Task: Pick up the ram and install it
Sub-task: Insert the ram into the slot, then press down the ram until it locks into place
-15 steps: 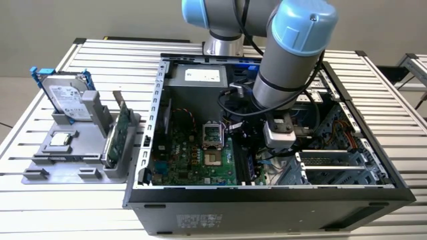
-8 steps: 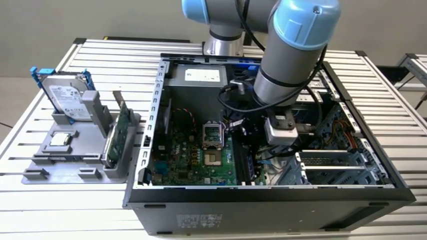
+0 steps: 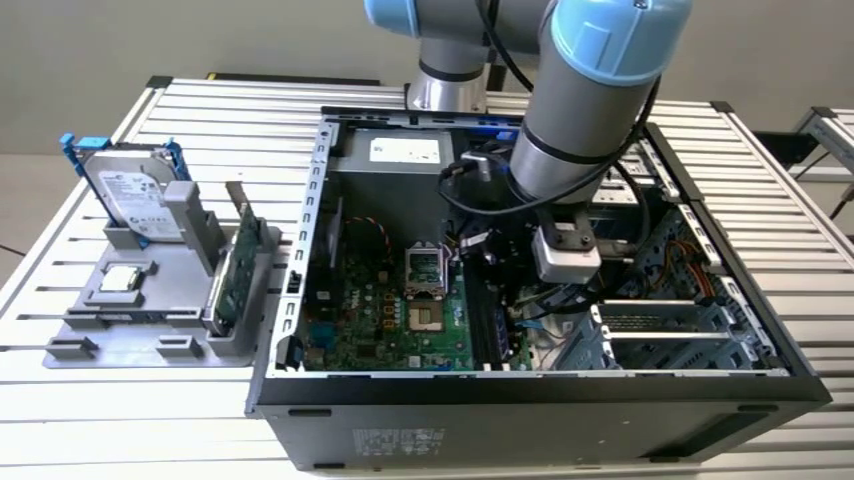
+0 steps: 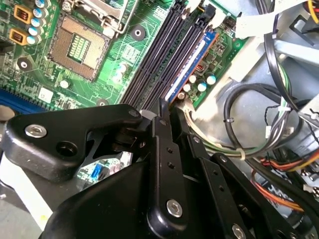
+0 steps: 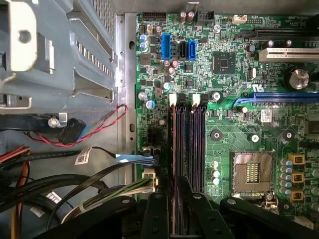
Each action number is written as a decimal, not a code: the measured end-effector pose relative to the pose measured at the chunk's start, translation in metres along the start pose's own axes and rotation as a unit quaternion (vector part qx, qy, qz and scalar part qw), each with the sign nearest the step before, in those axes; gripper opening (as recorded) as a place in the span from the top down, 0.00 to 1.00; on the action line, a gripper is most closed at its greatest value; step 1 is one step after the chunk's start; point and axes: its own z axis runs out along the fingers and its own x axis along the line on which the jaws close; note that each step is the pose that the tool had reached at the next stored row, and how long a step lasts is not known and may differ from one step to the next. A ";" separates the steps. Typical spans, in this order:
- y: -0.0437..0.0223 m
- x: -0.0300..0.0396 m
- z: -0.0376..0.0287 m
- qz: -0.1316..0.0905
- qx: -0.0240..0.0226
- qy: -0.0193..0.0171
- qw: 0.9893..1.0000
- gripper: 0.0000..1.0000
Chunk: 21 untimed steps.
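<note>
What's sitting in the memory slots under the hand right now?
A blue ram stick stands in the outermost black slot. The other slots look empty where visible. The hand covers their near ends, so seating there cannot be seen.

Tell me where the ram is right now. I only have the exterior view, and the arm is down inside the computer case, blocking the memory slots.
Observer: In the second wrist view, the ram stands on edge in the memory slot at the board's edge, on the side where the loose cables run.
Operator: Are the other slots taken?
Observer: No. The three other black slots beside it look empty.
Operator: And the gripper?
Observer: The gripper sits right over the near end of the ram. I cannot tell whether the ram is fully seated.
</note>
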 end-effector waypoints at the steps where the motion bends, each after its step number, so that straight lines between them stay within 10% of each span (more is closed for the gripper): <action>1: 0.0001 -0.0001 -0.0019 0.000 0.000 0.000 1.000 0.00; 20: 0.0007 -0.0007 -0.0220 0.000 0.004 0.000 1.000 0.00; 21: 0.0007 -0.0007 -0.0220 0.000 0.004 0.000 1.000 1.00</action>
